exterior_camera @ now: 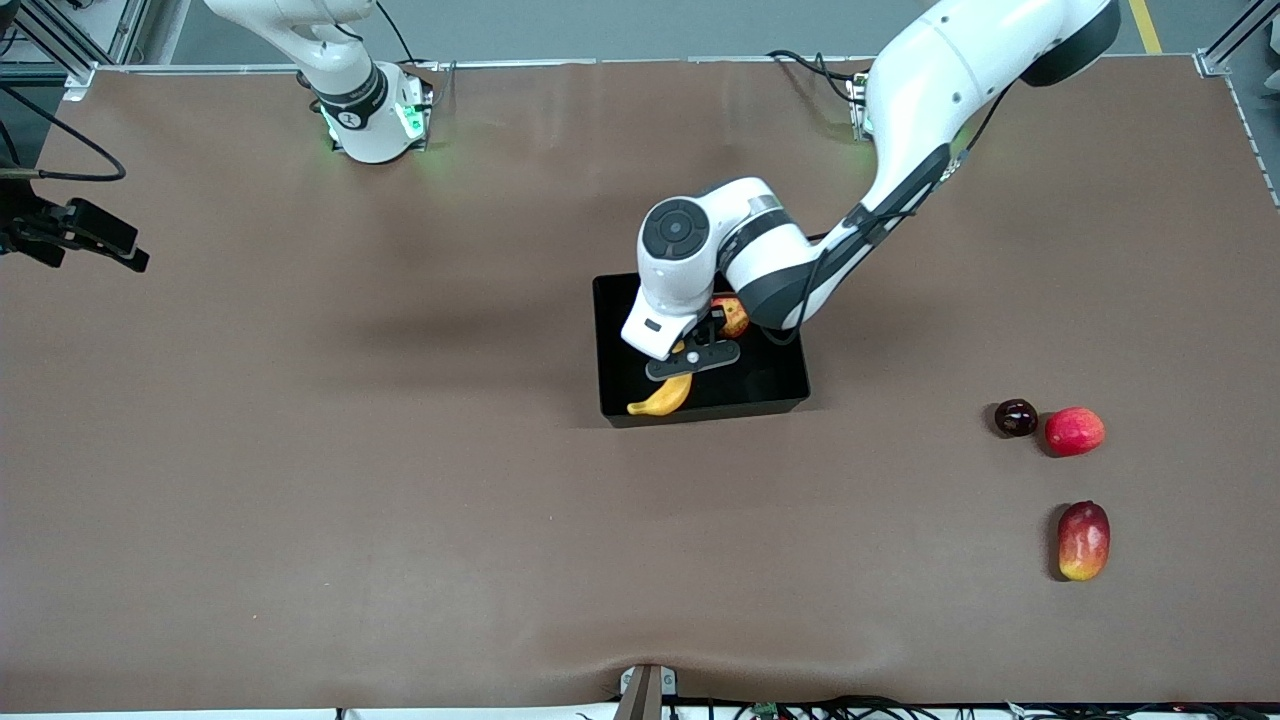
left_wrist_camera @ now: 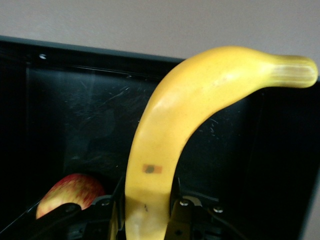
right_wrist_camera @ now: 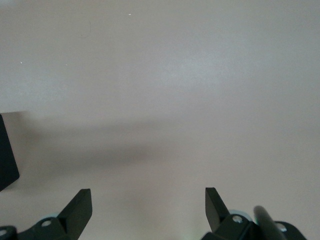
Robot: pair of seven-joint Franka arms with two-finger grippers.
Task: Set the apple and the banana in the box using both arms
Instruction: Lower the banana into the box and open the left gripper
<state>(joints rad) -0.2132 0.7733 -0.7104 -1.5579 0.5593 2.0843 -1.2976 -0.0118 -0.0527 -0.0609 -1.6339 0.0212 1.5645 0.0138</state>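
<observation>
The black box (exterior_camera: 770, 385) sits mid-table. The apple (exterior_camera: 733, 316) lies inside it, partly hidden by the left arm, and also shows in the left wrist view (left_wrist_camera: 70, 192). My left gripper (exterior_camera: 693, 358) is well above the box floor, shut on the yellow banana (exterior_camera: 662, 397). The banana's free end is by the box wall nearest the front camera. In the left wrist view the banana (left_wrist_camera: 200, 95) runs out from between the jaws of the left gripper (left_wrist_camera: 147, 210) over the box floor (left_wrist_camera: 75, 115). My right gripper (right_wrist_camera: 148, 200) is open and empty over bare table, and waits at the right arm's end (exterior_camera: 125, 252).
A dark round fruit (exterior_camera: 1015, 417), a smooth pinkish-red fruit (exterior_camera: 1074, 431) and a red-yellow mango (exterior_camera: 1084, 540) lie at the left arm's end of the table, nearer the front camera than the box. A corner of the box (right_wrist_camera: 7, 155) shows in the right wrist view.
</observation>
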